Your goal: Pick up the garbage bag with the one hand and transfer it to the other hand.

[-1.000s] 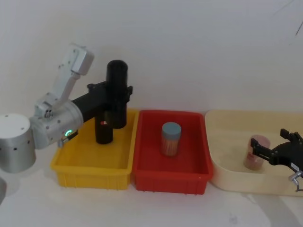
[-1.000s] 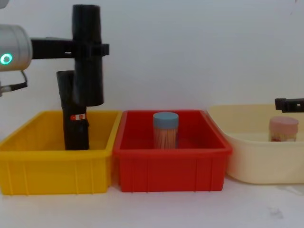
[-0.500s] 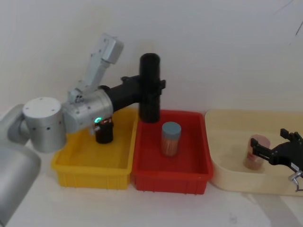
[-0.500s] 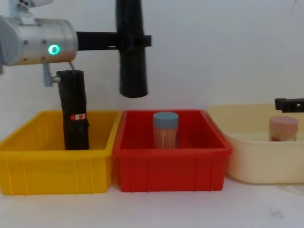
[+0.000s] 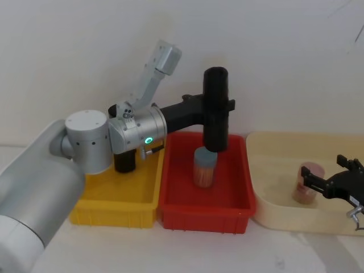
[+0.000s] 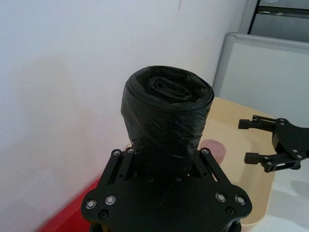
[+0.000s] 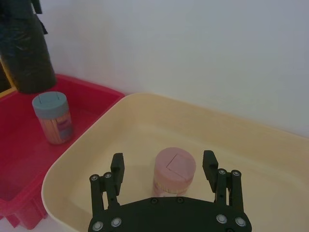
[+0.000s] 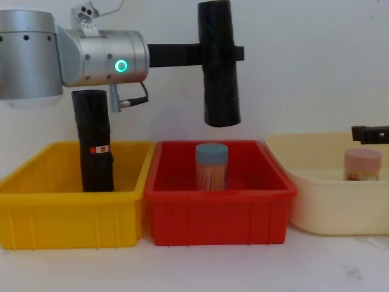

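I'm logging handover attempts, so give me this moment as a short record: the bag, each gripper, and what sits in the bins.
bag: upright, in the air over the red bin, clear of the blue-lidded jar
left gripper: shut on bag, around its middle
right gripper: open, over the cream tub, by the pink-lidded jar
yellow bin: stickered roll, standing
handover: not yet done

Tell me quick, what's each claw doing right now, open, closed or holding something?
Left claw: closed on the plain black glossy cylindrical roll of garbage bags, upright above the red plastic tray.
Right claw: open, empty, over the cream plastic tub.
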You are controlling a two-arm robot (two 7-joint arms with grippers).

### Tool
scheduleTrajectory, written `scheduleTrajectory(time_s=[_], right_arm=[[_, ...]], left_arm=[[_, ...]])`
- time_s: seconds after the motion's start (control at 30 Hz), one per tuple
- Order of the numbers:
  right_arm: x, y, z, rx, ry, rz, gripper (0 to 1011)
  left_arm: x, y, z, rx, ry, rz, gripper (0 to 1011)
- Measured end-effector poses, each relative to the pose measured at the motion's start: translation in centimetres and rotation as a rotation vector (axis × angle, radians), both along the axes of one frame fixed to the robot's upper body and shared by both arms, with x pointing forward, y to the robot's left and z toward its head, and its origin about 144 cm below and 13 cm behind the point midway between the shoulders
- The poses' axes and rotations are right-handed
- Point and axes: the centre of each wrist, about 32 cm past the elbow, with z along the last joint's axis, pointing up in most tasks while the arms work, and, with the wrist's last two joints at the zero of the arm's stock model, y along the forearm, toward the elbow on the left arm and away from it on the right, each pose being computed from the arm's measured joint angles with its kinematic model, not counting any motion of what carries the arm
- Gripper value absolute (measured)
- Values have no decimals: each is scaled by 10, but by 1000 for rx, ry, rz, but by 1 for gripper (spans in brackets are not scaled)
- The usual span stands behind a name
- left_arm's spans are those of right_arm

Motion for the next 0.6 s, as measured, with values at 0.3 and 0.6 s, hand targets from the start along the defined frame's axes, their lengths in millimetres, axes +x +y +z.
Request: scheduleTrajectory(time_s=[0.3, 0.6], right_arm=[[1, 1, 2, 5, -3, 20, 1000], [6, 9, 10, 33, -17, 106, 1000]], left_arm=[[7, -12, -1, -11, 15, -47, 393], [11, -17, -1, -16, 22, -69, 393]])
